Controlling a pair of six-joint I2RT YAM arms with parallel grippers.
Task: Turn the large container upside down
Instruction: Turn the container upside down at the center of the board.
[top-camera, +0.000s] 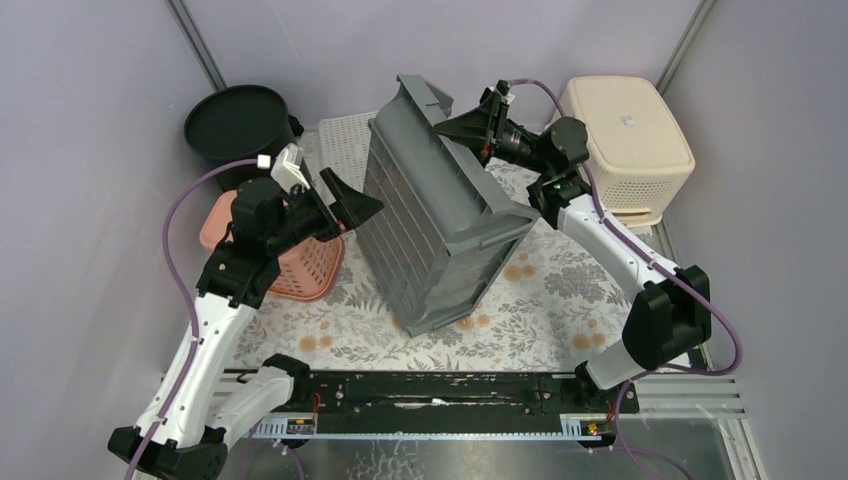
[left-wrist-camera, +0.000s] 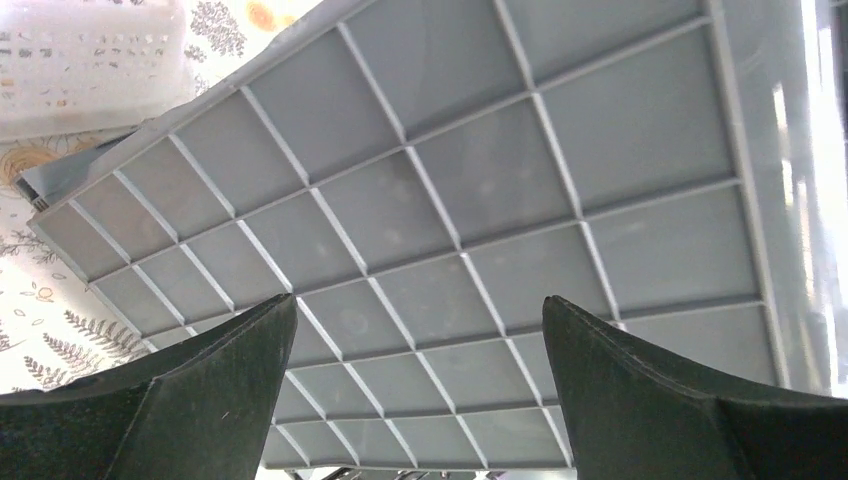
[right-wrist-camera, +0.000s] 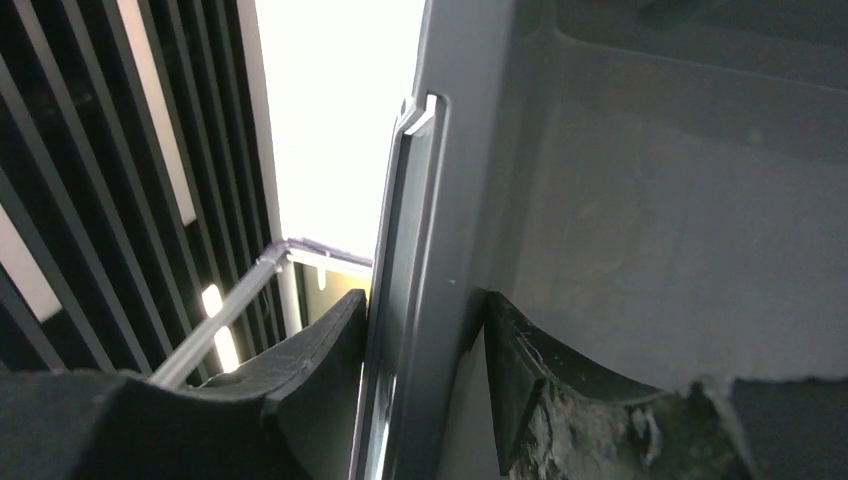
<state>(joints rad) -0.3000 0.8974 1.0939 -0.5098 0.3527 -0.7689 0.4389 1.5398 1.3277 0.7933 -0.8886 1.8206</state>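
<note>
Nearest me, the flowered cloth on the counter (top-camera: 560, 290) carries one low edge of the big grey container (top-camera: 440, 220). It stands tipped up on that long side in the middle of the counter, neither upright nor over, so I judge the turn about half made.

My left end effector (top-camera: 362, 212) hangs beside its underside with the jaws spread as wide as they go and nothing in them. From that wrist, the container's (left-wrist-camera: 450, 200) base fills the view between my black fingers (left-wrist-camera: 200, 390): hard moulded plastic, crossed by raised ribs into a grid of shallow squares. I read this hand as a guard or a pusher on that flat face. Just behind it sits a pink lattice basket (top-camera: 310, 265).

Further up, my right end effector (top-camera: 472, 125) is clamped on the container's top rim, one finger inside the wall, one outside. That pinch is what holds it on edge. The rim (right-wrist-camera: 405, 250) is a thick, folded lip.

At the back stand a round black tub (top-camera: 235, 120) and an upturned cream basket (top-camera: 625, 130).
</note>
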